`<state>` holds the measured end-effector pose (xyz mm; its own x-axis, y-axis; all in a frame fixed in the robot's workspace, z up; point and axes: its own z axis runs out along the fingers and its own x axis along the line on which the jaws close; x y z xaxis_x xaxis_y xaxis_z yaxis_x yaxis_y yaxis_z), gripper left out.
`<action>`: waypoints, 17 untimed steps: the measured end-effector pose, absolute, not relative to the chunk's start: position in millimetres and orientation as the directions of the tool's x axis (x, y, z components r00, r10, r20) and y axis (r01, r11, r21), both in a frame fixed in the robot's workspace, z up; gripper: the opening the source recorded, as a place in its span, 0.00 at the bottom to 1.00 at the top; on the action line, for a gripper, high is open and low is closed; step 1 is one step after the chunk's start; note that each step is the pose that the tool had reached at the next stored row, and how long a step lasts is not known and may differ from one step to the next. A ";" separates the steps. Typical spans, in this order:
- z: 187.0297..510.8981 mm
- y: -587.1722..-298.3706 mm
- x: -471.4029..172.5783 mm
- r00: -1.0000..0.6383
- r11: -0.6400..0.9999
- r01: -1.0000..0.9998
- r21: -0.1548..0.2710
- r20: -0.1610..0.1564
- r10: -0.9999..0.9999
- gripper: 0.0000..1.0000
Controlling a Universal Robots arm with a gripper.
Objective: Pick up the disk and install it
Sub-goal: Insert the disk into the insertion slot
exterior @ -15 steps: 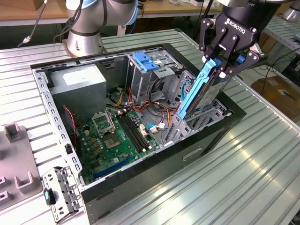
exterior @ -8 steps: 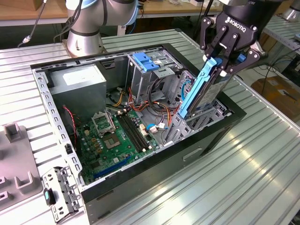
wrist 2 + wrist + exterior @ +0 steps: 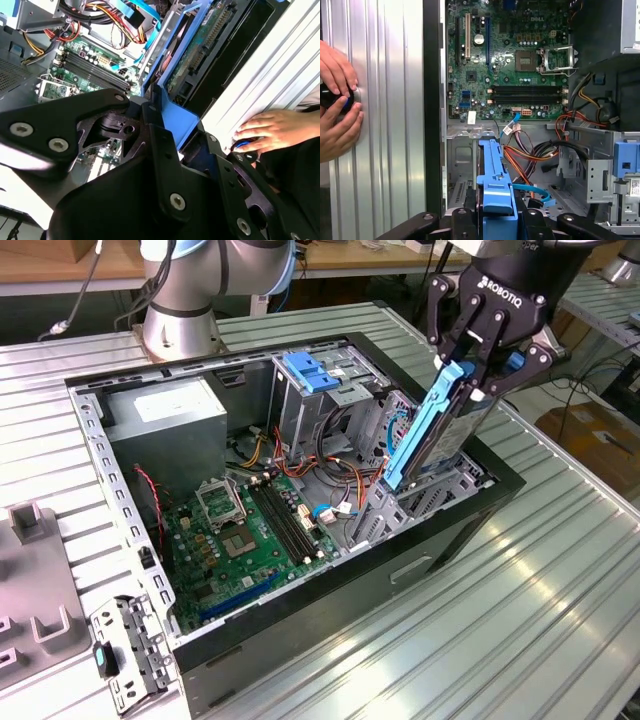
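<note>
ribbed table point(image 3: 560, 570), open case point(image 3: 330, 612): gripper point(image 3: 476, 372) pinches the disk point(image 3: 425, 432) in its jaws, tilted over the bay point(image 3: 445, 492); i'd square it first.

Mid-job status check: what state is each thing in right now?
Black desktop computer case: open, side panel off.
Grey metal disk in bright blue plastic frame: held tilted, lower end inside the case.
Black robot gripper: shut on the disk.
Person's hand: resting on the ribbed metal table.
</note>
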<state>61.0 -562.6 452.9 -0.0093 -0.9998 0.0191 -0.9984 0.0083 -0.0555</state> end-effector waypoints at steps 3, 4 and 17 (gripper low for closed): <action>452.9 -562.6 55.5 -0.008 0.006 -0.998 -0.066 0.019 -1.000 0.37; 452.9 -562.6 54.9 -0.008 0.006 -0.997 -0.071 0.019 -1.000 0.37; 452.8 -561.8 47.5 0.000 -0.003 -0.986 -0.168 0.019 -1.000 0.37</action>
